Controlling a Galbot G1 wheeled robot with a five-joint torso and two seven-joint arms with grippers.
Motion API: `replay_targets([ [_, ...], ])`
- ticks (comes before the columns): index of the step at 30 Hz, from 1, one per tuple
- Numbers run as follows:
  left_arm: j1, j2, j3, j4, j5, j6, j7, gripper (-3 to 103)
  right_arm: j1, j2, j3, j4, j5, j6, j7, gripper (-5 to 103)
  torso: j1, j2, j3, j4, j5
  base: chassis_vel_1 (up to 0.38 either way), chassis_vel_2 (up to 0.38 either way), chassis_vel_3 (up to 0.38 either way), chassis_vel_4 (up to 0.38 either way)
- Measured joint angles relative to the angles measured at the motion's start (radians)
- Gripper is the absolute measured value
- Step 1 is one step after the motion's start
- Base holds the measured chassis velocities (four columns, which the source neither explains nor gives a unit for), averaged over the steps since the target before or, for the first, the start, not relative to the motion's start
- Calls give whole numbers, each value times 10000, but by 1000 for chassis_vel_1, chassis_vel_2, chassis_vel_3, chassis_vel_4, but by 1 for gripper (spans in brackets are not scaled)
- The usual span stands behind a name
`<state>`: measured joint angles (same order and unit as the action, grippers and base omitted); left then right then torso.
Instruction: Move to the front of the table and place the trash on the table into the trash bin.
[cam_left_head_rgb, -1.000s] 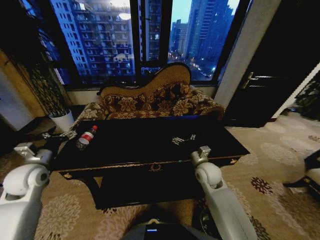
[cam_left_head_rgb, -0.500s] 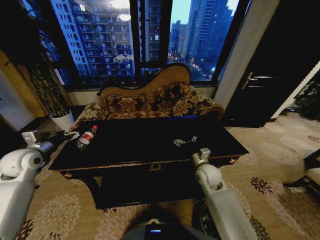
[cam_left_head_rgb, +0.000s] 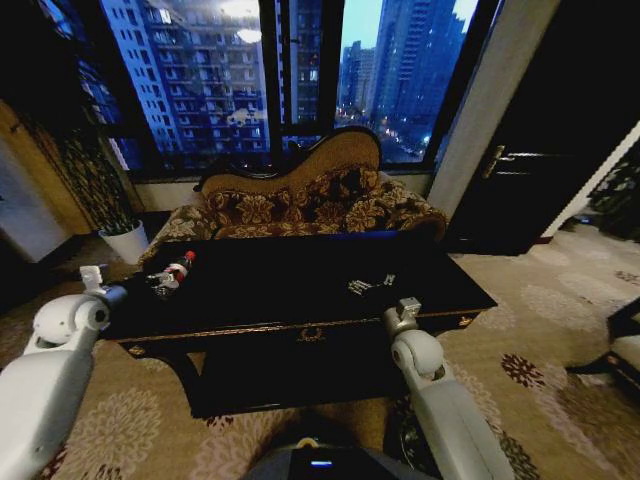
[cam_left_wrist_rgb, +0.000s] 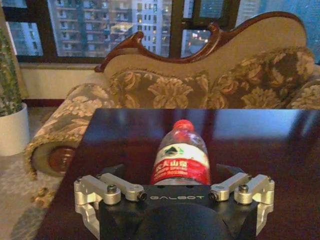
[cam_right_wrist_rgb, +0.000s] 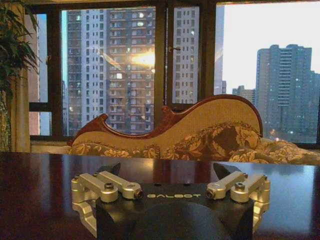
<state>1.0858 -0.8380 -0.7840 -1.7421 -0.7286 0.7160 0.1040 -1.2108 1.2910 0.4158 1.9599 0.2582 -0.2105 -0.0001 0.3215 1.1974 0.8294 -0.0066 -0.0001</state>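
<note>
A clear plastic bottle (cam_left_head_rgb: 176, 270) (cam_left_wrist_rgb: 180, 157) with a red cap and red-white label lies on the left part of the glossy black table (cam_left_head_rgb: 300, 262). My left gripper (cam_left_head_rgb: 160, 281) (cam_left_wrist_rgb: 172, 172) is open at the bottle's base, one finger on each side of it. My right gripper (cam_left_head_rgb: 402, 311) (cam_right_wrist_rgb: 167, 170) hovers open at the table's front edge, holding nothing. The trash bin is out of view.
A patterned curved-back sofa (cam_left_head_rgb: 310, 205) stands right behind the table, under the windows. A white plant pot (cam_left_head_rgb: 126, 240) sits on the floor at the table's far left corner. Patterned carpet (cam_left_head_rgb: 540, 340) lies open to the right, and a dark door (cam_left_head_rgb: 530, 150) is beyond it.
My left arm has swung in towards the table, bringing its open fingers down around the bottle's base. The right arm has barely moved.
</note>
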Motion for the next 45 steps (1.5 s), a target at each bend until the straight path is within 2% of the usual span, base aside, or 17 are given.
replay_targets([
  [9,186,-194,64,-385,268,-19,-113,100,3,-9,29,-26,-5,70,0,100,-1,0,-1,0,1,0,0,0,0],
  [12,402,-296,7,-587,275,-37,-501,101,5,-15,24,-70,-3,82,1,100,-1,0,-1,1,3,0,0,0,0],
  [15,462,-320,-3,-640,270,-40,-700,93,11,-10,0,-102,-2,93,0,100,-1,0,-2,0,3,0,0,0,0],
  [17,474,-348,-3,-652,264,-56,-892,83,29,-8,-21,-145,3,96,0,100,-1,1,-2,0,3,0,0,0,0],
  [18,474,-348,-3,-652,264,-56,-892,83,29,-8,-21,-145,3,96,0,100,-1,1,-2,0,3,0,0,0,0],
  [21,483,-368,-12,-649,258,-63,-952,67,51,-20,-33,-191,13,97,0,100,0,1,-1,0,2,0,0,0,0],
  [25,471,-378,-23,-607,245,-66,-966,56,64,-38,-35,-220,22,99,1,100,-1,0,-2,2,4,0,0,0,0],
  [26,447,-383,-23,-582,236,-66,-965,48,66,-42,-34,-237,23,107,0,100,-1,1,-2,2,4,0,0,0,0],
  [28,429,-384,-17,-565,226,-66,-962,48,71,-44,-32,-252,23,115,0,100,-1,1,-2,1,3,0,0,0,0],
  [35,257,-419,42,-496,207,-66,-955,32,86,-38,-15,-317,23,137,0,100,-1,1,-1,2,-1,0,0,0,0],
  [37,206,-469,62,-529,210,-380,-962,31,87,-27,5,-313,24,138,0,100,-1,0,0,-2,-7,0,0,0,0],
  [38,209,-491,89,-600,279,-1097,-950,30,92,-24,8,-282,52,137,0,100,0,-1,1,-2,-11,0,0,0,0],
  [39,209,-491,89,-600,279,-1097,-950,30,92,-24,8,-282,52,137,0,100,0,-1,1,-2,-11,0,0,0,0],
  [41,212,-534,137,-785,528,-2126,-871,30,93,-24,4,-261,68,131,1,100,0,-1,1,-1,-2,0,0,0,0],
  [42,212,-534,137,-785,528,-2126,-871,30,93,-24,4,-261,68,131,1,100,0,-1,1,-1,-2,0,0,0,0],
  [44,214,-607,186,-977,947,-3292,-688,30,73,-2,-10,-254,72,124,0,100,0,0,1,-2,0,0,0,0,0],
  [45,214,-607,186,-977,947,-3292,-688,30,73,-2,-10,-254,72,124,0,100,0,0,1,-2,0,0,0,0,0],
])
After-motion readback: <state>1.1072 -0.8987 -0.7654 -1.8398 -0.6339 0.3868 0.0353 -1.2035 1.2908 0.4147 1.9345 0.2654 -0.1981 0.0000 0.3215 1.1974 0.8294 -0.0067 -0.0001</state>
